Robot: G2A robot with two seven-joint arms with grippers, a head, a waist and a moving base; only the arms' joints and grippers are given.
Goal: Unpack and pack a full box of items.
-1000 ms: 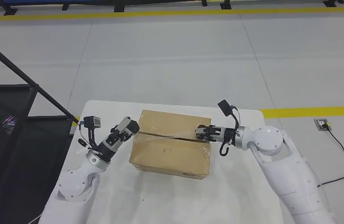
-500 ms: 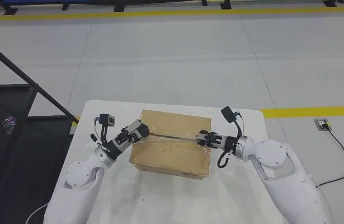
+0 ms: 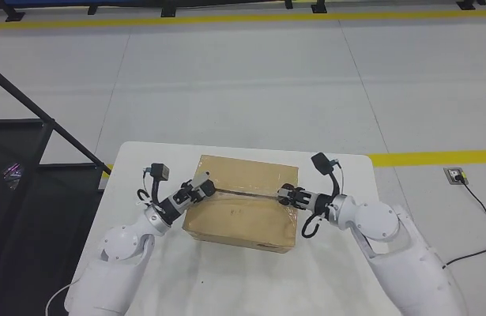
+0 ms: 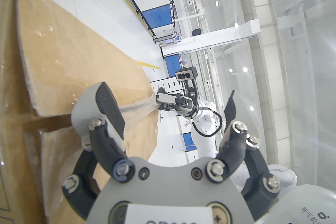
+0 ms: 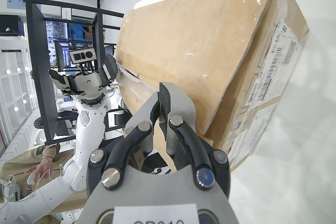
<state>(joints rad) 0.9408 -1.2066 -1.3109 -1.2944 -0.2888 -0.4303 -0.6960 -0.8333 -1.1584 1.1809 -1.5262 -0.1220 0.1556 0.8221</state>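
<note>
The left arm comes in low from the box's (image 3: 243, 207) left end, forearm angled up toward the lid, and the left gripper (image 3: 205, 189) sits at that end of the top seam. Its jaws are spread wide: one finger (image 4: 107, 104) lies against the seam at the box's corner and the other stands out in open air. Whether the pad actually presses the cardboard cannot be made out.

The right arm bends in from the box's opposite end, wrist level with the lid. The right gripper (image 3: 284, 193) is clenched on a clear tape strip (image 4: 139, 107) that stretches from the seam to its fingertips. From its own wrist the pads (image 5: 164, 101) look pressed flat together, with the tape between them too thin to see.

The box rests on the white table (image 3: 329, 261), both flaps down — its contents are hidden. A printed label (image 5: 273, 72) covers the end facing the right arm, and the box's underside and far wall are out of sight.
</note>
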